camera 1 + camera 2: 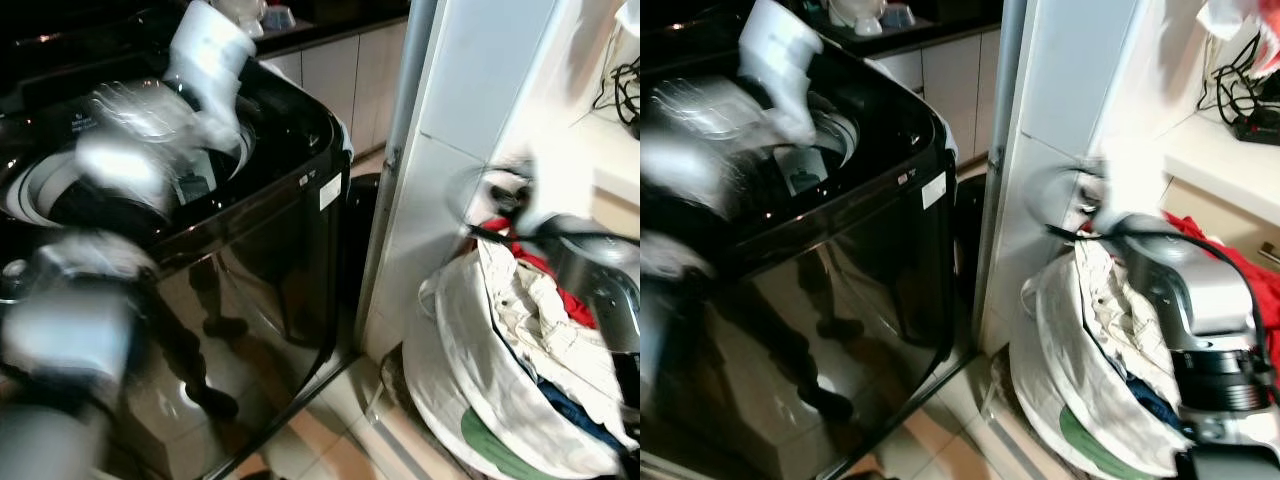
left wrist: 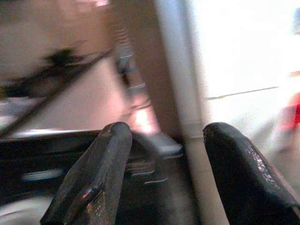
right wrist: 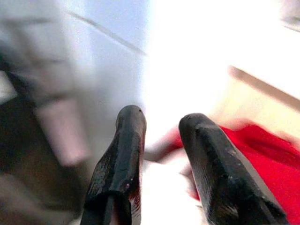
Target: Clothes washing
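A black top-loading washing machine [image 1: 260, 250] stands at the left with its drum [image 1: 60, 190] open. My left arm [image 1: 110, 170] reaches over the drum, heavily blurred. In the left wrist view the left gripper [image 2: 168, 136] is open with nothing between its fingers. The white, blurred mount of my left gripper rises over the far rim of the drum. At the right a white laundry bag [image 1: 450, 370] holds cream [image 1: 540, 310], red [image 1: 1240, 270] and blue clothes. My right gripper [image 3: 161, 117] hovers open just above the bag, with red cloth [image 3: 262, 154] beyond its fingertips.
A grey vertical pipe [image 1: 400, 150] and a white panel [image 1: 470, 90] stand between machine and bag. A counter with black cables [image 1: 1240, 100] lies at the upper right. Pale cabinets [image 1: 340, 70] are behind the machine. Tiled floor [image 1: 330, 420] shows in front.
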Motion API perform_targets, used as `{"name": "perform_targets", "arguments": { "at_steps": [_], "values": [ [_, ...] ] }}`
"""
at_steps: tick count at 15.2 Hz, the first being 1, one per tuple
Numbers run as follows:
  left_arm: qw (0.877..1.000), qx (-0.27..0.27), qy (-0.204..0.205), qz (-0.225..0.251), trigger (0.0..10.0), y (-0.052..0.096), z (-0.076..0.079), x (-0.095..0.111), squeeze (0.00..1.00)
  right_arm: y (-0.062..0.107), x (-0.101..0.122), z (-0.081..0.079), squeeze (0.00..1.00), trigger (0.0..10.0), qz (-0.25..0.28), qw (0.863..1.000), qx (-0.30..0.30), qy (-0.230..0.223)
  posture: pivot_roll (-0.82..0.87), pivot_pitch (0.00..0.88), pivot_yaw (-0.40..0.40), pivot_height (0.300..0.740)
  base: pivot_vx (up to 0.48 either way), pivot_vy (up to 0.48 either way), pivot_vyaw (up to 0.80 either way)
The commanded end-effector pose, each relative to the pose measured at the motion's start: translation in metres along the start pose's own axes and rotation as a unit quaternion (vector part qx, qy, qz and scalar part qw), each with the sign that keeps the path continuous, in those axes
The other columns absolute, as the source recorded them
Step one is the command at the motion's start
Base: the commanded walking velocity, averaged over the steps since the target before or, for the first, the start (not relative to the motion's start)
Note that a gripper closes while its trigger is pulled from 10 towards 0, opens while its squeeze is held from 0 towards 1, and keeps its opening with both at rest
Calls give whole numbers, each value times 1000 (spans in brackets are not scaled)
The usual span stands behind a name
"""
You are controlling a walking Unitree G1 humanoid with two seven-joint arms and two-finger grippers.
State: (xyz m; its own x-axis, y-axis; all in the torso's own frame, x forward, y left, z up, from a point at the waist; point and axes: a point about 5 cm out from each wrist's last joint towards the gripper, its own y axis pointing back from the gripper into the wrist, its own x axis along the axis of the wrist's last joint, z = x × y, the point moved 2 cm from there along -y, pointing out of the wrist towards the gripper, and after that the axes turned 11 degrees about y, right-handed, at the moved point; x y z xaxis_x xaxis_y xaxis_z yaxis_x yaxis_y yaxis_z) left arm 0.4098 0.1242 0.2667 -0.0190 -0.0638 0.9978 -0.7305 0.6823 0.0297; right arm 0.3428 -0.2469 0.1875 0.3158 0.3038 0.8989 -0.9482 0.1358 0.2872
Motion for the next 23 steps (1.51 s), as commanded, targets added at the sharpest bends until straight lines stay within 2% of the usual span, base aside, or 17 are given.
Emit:
{"name": "perform_targets", "arguments": {
  "at_steps": [1,3,4,6,7,10,11,13,14,17,18,20,23],
  "values": [
    [1000,-20,16,-2,10000,0,15,-11,0,-4,-15,27,1000,10000,-17,998,-63,2,-83,0,46,740,0,0,0],
    [996,-74,57,-3,10000,0,49,-30,0,-11,-42,48,1000,10000,-56,994,-97,18,-88,0,52,740,0,0,0],
    [994,-89,63,5,10000,1,57,-31,0,-12,-47,52,1000,10000,-63,992,-104,19,-88,0,52,740,0,0,0],
    [987,-137,82,28,10000,11,83,-37,0,-15,-62,62,1000,10000,-77,989,-123,20,-86,0,51,740,0,0,0],
    [986,-142,85,27,10000,14,87,-39,0,-15,-65,64,1000,10000,-78,989,-125,23,-81,0,49,740,0,0,0],
    [977,-187,98,9,10000,30,114,-47,0,-18,-78,75,1000,10000,-76,986,-151,12,-76,0,48,740,0,0,0],
    [974,-202,99,5,10000,34,122,-49,0,-19,-83,78,0,10000,-74,984,-161,8,-76,0,51,740,0,0,0],
    [975,-204,94,-1,10000,35,129,-53,0,-21,-93,79,0,10000,-72,983,-163,-41,-73,0,51,740,0,0,0],
    [975,-201,92,-5,10000,36,131,-56,0,-22,-102,78,0,10000,-82,983,-156,-50,-70,0,50,740,0,0,0],
    [977,-190,91,-15,10000,39,132,-56,0,-23,-121,72,0,10000,-118,984,-132,-13,-63,0,47,740,0,0,0],
    [978,-189,89,-17,10000,40,131,-56,0,-23,-124,71,0,10000,-126,983,-130,-16,-61,0,44,740,0,0,0],
    [977,-193,87,-22,10000,42,132,-56,0,-24,-127,69,0,0,-133,983,-121,-27,-62,0,43,740,0,0,0],
    [972,-211,97,-27,10000,45,138,-58,0,-25,-130,67,0,0,-134,983,-116,-45,-64,0,44,740,0,0,0]
  ]
}}
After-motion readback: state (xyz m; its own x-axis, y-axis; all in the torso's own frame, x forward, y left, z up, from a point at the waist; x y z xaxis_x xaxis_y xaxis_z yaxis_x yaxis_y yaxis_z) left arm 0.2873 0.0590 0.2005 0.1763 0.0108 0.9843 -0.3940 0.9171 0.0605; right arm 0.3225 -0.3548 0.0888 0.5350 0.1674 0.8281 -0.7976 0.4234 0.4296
